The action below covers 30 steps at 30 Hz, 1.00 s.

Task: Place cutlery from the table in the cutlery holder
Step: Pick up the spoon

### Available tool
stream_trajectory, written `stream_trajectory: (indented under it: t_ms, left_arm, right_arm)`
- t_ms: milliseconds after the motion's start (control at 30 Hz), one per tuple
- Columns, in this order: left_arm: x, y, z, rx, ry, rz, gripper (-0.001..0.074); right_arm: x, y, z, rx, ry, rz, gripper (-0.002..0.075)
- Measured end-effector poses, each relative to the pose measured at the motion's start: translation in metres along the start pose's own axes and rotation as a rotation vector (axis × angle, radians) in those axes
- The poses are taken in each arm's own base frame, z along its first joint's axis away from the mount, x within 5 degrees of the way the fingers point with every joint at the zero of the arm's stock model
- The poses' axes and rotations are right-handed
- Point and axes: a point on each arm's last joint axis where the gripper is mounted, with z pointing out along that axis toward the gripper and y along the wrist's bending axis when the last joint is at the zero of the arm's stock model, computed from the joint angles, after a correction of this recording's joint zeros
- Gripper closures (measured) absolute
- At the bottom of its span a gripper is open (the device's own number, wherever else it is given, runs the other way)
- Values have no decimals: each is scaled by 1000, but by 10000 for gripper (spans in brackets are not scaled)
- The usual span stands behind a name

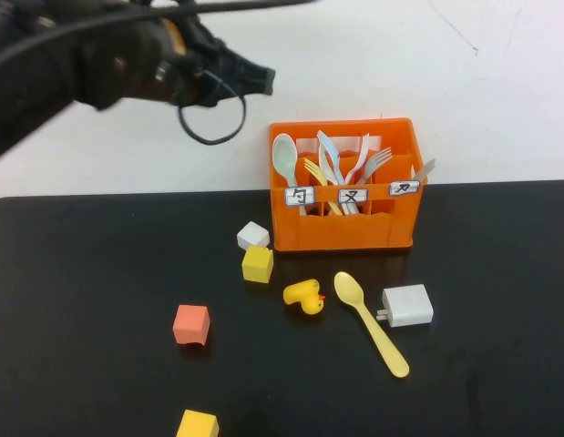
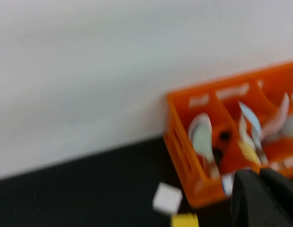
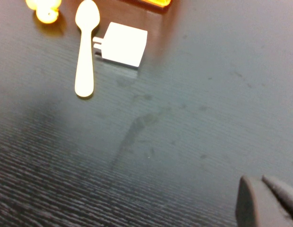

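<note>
We saw the left gripper (image 1: 260, 80) raised just left of the middle, above and left of the orange cutlery holder (image 1: 350, 232), its fingers together and holding nothing. The holder stood at the far edge of the black table (image 1: 81, 273), already stocked with forks and spoons. The yellow spoon (image 1: 370, 321) lay flat just near of it, beside the white charger block (image 1: 408, 305). The right gripper (image 3: 267, 201) hovered well above bare tabletop, fingers together.
</note>
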Motion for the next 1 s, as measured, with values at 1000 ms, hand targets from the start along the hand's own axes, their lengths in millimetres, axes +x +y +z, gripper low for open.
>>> stream_trajectory:
  t_ms: [1000]
  left_arm:
    - [157, 35, -214, 196, -150, -95, 736]
  right_arm:
    - [-6, 27, 2, -309, -39, -187, 728]
